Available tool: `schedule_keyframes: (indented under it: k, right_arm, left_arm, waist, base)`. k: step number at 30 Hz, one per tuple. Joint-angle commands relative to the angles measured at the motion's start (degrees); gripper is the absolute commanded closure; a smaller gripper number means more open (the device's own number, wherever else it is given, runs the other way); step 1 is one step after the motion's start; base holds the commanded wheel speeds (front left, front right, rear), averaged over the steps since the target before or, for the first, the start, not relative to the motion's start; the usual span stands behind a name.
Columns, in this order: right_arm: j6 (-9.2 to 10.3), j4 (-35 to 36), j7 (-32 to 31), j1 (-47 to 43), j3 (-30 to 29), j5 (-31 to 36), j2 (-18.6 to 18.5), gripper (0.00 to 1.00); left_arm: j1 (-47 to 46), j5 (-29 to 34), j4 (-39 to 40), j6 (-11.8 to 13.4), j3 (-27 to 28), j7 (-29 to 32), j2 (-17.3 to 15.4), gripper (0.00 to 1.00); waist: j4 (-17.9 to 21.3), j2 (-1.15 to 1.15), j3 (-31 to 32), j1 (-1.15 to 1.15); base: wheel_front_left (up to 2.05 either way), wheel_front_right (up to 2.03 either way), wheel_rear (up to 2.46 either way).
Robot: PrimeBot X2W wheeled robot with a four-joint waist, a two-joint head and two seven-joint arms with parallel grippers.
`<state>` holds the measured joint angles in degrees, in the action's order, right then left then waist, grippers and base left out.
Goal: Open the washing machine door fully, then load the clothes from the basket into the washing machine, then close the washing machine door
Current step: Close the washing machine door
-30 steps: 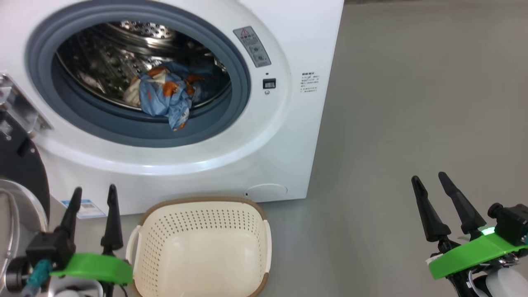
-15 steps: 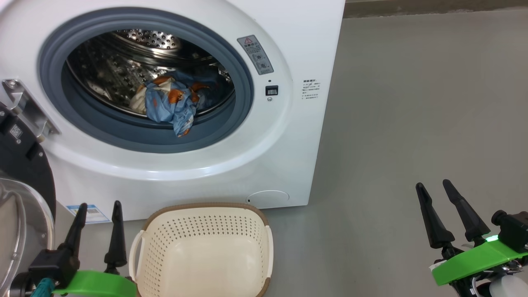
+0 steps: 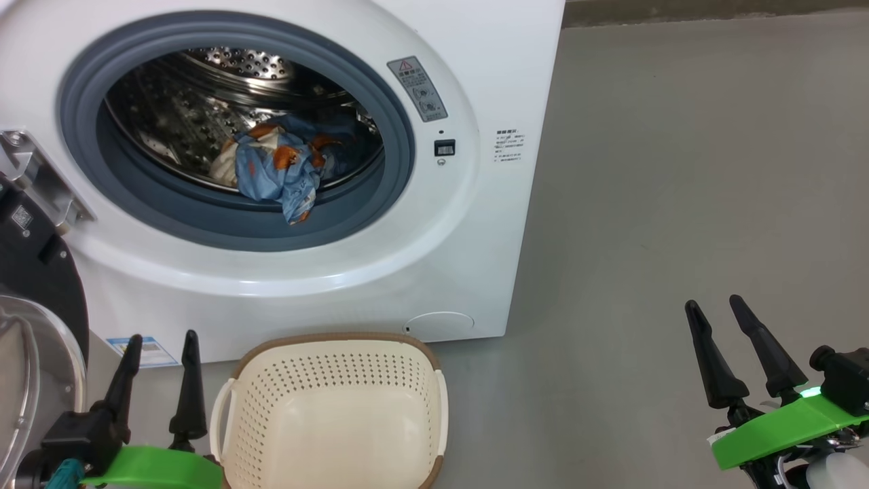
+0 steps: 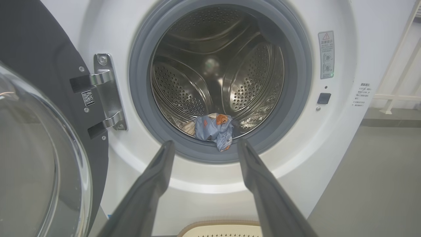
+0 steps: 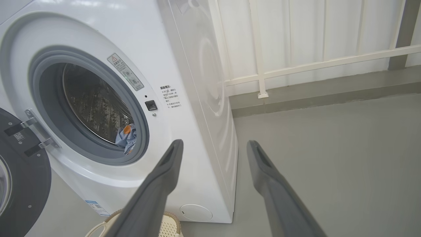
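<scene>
Crumpled light-blue clothes (image 3: 275,166) with orange prints and a cream patch lie at the front of the steel drum (image 3: 204,88) in the white washing machine (image 3: 489,61), one corner draped over the grey gasket (image 3: 204,219). The black-rimmed door (image 3: 34,272) hangs open at left, and the cream basket (image 3: 333,337) sits on the floor (image 3: 679,170) below. The left tool (image 3: 163,335) and right tool (image 3: 713,301) are both spread, holding nothing.

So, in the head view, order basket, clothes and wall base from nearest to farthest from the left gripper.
From the left gripper:
1. Basket, just to its right.
2. Clothes, ahead in the drum mouth.
3. Wall base, far upper right.
</scene>
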<state>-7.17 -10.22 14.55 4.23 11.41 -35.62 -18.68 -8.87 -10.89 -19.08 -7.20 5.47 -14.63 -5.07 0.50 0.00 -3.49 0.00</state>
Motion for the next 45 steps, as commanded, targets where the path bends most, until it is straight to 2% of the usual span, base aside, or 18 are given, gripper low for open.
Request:
schedule_keyframes:
  k: [1, 23, 37, 45]
  right_arm:
    - [-0.32, 1.43, 0.45, 0.22, 0.67, 0.34, -1.2, 0.0]
    - [-0.32, 1.69, 0.45, 0.92, 0.34, 0.33, -1.25, 0.0]
    - [-0.32, 1.69, 0.45, 0.91, 0.54, 0.4, -1.33, 0.0]
    - [-0.32, 2.2, 0.45, 0.96, 1.48, 0.61, -1.52, 0.0]
  left_arm:
    - [-0.29, 0.09, 1.08, -0.28, 1.77, -0.37, -1.42, 0.0]
    - [-0.53, 0.12, 2.72, -0.28, 1.33, -0.37, -1.58, 0.0]
    - [0.3, -0.17, 2.53, -0.28, 1.07, -0.37, -1.11, 0.0]
    - [1.07, 0.28, 2.78, -0.28, 2.06, -0.37, -0.31, 0.0]
  waist:
    - [0.03, 0.0, -0.08, 0.0]
    - [-0.07, 0.0, -1.29, 0.0]
    - [-0.59, 0.0, -0.83, 0.0]
    - [-4.05, 0.0, -0.68, 0.0]
  base:
    - [-0.4, 0.4, 0.0]
    - [-1.29, 1.29, 0.0]
    - [-0.11, 0.11, 0.0]
    - [0.0, 0.0, 0.0]
